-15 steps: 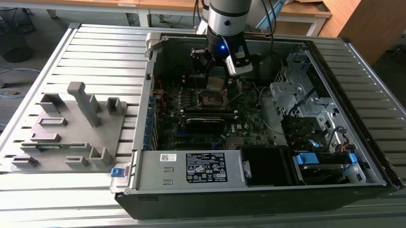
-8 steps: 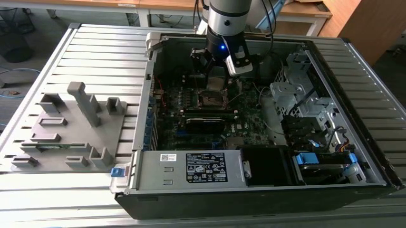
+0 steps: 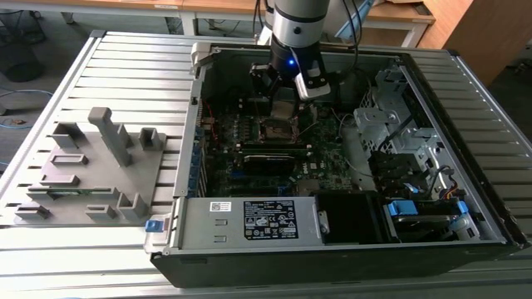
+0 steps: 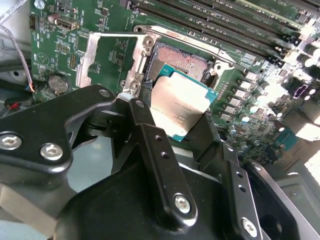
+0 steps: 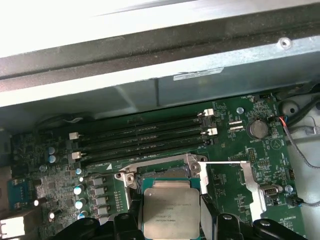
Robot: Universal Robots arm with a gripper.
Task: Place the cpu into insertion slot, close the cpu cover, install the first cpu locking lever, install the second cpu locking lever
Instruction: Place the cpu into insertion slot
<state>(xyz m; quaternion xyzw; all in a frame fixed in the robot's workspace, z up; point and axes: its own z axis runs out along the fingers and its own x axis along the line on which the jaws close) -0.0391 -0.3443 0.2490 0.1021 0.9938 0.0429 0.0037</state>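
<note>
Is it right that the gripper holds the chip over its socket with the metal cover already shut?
No: the second wrist view shows the cpu cover swung open beside the insertion slot. The gripper does hold the cpu over the slot.

The cpu (image 4: 182,102) has a dull silvery-grey face edged in teal-green, the circuit board (image 4: 55,55) is green, the cpu cover (image 4: 137,62) is silvery, the fingers (image 4: 155,150) are black, and the bench (image 3: 124,68) is pale grey with ribbed stripes.
</note>
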